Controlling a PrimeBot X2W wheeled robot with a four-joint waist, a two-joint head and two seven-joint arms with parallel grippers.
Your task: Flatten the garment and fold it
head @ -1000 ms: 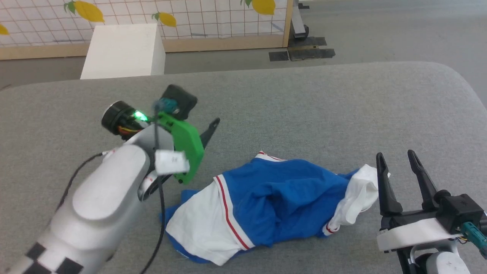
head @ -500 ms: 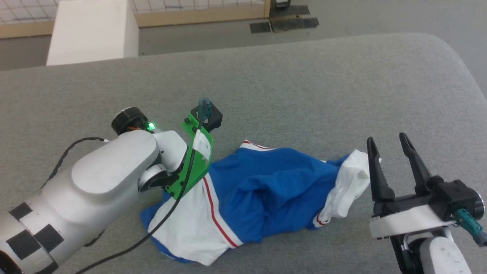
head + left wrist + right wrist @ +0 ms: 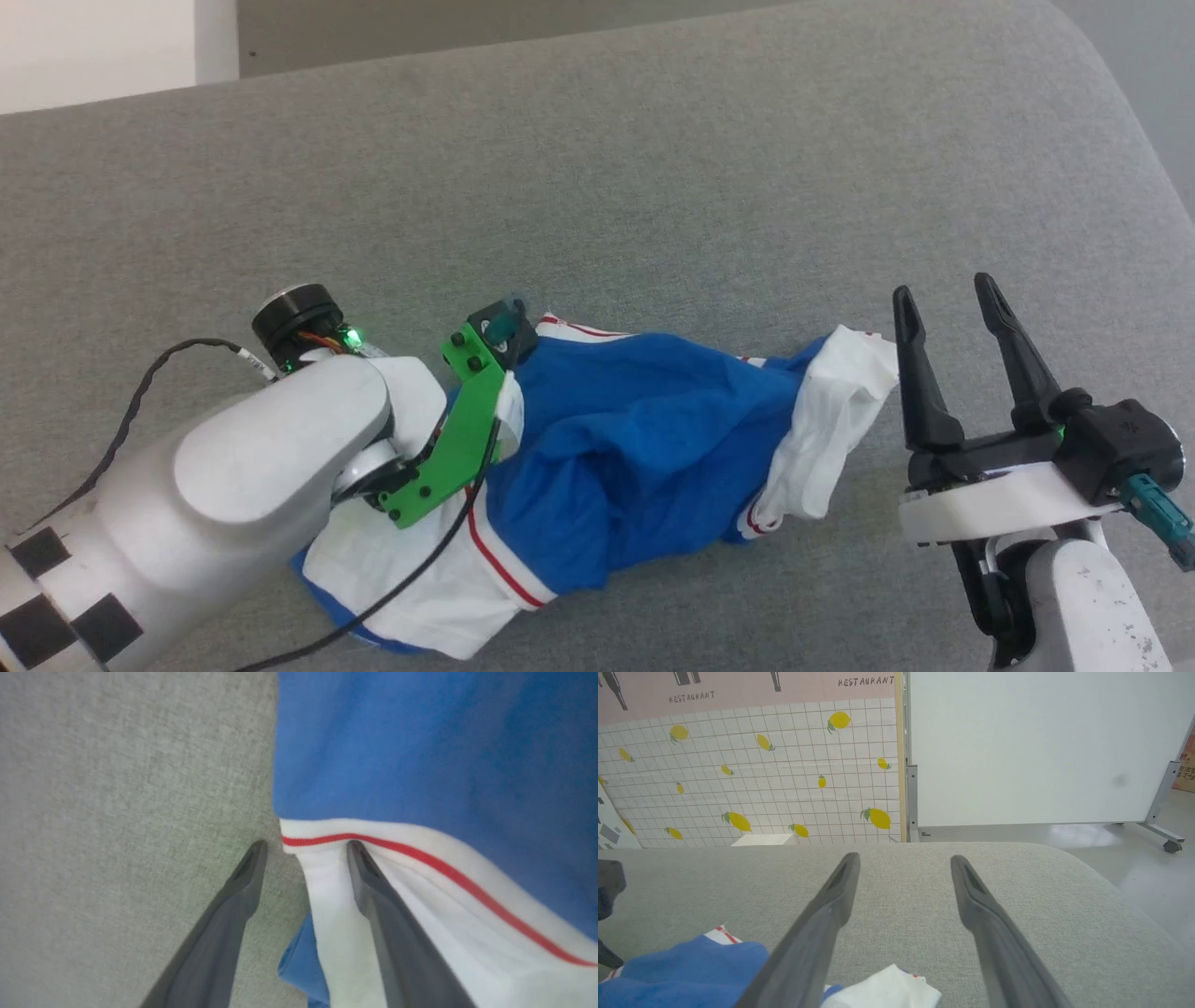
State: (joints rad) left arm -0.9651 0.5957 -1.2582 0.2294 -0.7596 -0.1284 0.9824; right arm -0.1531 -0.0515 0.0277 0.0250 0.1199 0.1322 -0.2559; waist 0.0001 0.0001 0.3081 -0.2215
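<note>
Garment [image 3: 635, 448] lies in a crumpled heap on the grey surface [image 3: 653, 140], between the two tools. The left tool [image 3: 307, 845] points down at its left end, at the edge of a white sleeve [image 3: 336, 914] with a red stripe. This tool is open. One finger is over the bare surface and the other is over the sleeve. The right tool [image 3: 943, 289] sits just beside the other white sleeve [image 3: 831, 411]. It is wide open and holds nothing.

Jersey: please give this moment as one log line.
jersey crumpled on surface | left gripper open astride white sleeve edge | right gripper open, beside jersey
</note>
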